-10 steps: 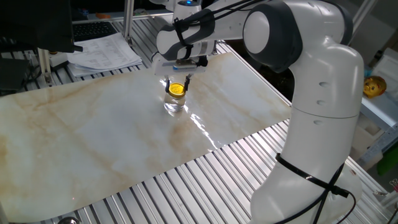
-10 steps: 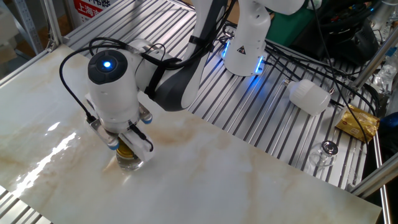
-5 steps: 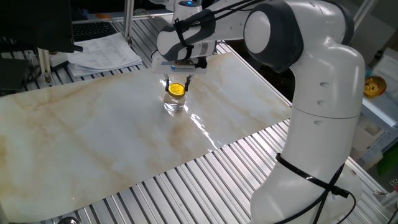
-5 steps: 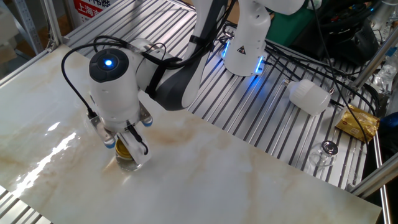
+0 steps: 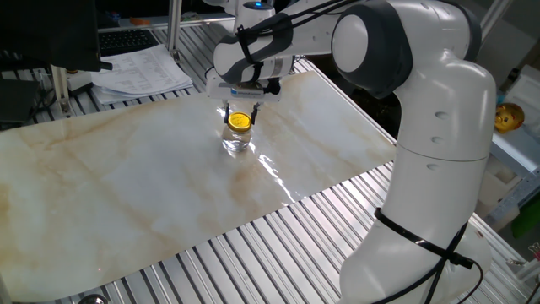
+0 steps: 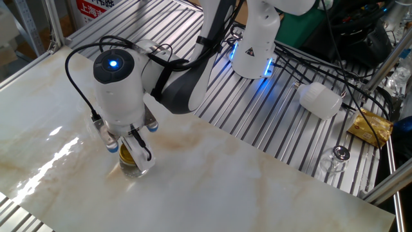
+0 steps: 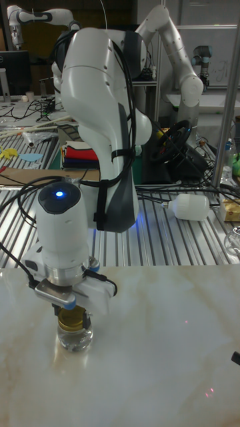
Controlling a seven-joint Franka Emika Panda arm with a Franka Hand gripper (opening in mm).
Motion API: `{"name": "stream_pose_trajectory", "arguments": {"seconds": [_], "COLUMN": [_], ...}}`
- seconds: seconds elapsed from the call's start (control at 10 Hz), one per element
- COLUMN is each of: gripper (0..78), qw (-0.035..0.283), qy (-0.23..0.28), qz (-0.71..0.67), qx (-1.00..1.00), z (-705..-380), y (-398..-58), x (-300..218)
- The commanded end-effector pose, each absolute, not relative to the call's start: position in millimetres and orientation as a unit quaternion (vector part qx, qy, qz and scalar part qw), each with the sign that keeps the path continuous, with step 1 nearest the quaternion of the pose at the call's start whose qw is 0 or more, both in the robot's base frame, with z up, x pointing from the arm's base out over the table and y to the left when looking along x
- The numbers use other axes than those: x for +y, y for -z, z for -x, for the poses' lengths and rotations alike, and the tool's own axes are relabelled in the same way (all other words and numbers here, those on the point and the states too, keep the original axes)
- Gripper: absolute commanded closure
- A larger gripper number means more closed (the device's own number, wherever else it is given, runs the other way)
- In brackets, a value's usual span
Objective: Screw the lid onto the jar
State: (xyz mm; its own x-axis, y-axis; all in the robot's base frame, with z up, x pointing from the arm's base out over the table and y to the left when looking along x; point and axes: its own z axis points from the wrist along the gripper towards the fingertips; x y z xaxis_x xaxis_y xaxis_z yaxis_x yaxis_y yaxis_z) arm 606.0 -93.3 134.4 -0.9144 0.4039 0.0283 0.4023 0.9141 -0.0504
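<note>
Rotated slightly since the earlier frames, the gripper (image 6: 131, 150) is pinched on the lid (image 5: 240, 121).

The lid is seated on the jar (image 7: 73, 337), upright mid-slab on the marble table (image 5: 101, 194). All the views show the jar's interior, seemingly empty.

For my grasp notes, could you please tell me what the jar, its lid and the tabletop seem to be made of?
The jar looks like clear glass: see-through, glinting. The lid seems shiny gold-yellow metal. The tabletop looks like glossy marble-patterned slab, cream with tan veins and bright reflections; real stone or laminate, I cannot tell.
</note>
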Motion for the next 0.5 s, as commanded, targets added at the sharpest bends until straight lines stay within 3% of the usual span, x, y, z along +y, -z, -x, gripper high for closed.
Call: {"name": "stream_pose_trajectory", "arguments": {"seconds": [0.1,0.5], "gripper": [76.4,76.4], "qw": [0.017,0.016], "qy": [-0.022,-0.023], "qz": [0.202,0.201], "qx": [-0.979,-0.979], "z": [-607.3,-607.3], "y": [-136.2,-136.1], "x": [-93.7,-93.6]}}
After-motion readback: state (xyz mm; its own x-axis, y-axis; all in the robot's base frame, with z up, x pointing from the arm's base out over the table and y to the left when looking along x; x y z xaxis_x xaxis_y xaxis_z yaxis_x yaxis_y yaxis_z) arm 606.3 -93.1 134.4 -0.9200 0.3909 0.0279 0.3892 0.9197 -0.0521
